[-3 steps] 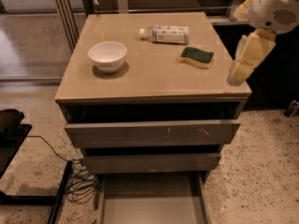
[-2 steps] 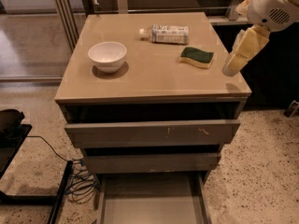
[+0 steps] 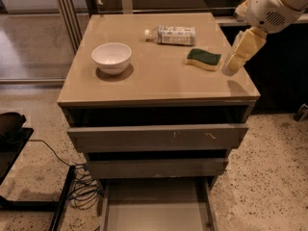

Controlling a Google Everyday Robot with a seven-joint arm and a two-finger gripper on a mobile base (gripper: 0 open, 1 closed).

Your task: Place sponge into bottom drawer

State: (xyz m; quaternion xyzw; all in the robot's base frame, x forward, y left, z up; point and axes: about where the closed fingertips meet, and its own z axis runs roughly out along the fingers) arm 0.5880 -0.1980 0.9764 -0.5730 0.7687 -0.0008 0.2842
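The sponge (image 3: 204,59), dark green on top with pale yellow foam below, lies flat on the cabinet top near its right side. The gripper (image 3: 231,67) hangs from the white arm at the upper right, just to the right of the sponge and well above the cabinet top, apart from it. The bottom drawer (image 3: 156,211) is pulled out at the lower edge of the view, a shallow tray with a flat grey floor and nothing in it.
A white bowl (image 3: 111,57) stands on the left of the cabinet top (image 3: 159,83). A plastic bottle (image 3: 172,34) lies on its side at the back. The scratched top drawer (image 3: 156,137) and middle drawer (image 3: 156,167) stick out slightly. Cables (image 3: 82,189) lie on the floor at left.
The gripper has moved up and left along the cabinet's right edge, closer to the sponge. The sponge, bowl, bottle and drawers have not moved.
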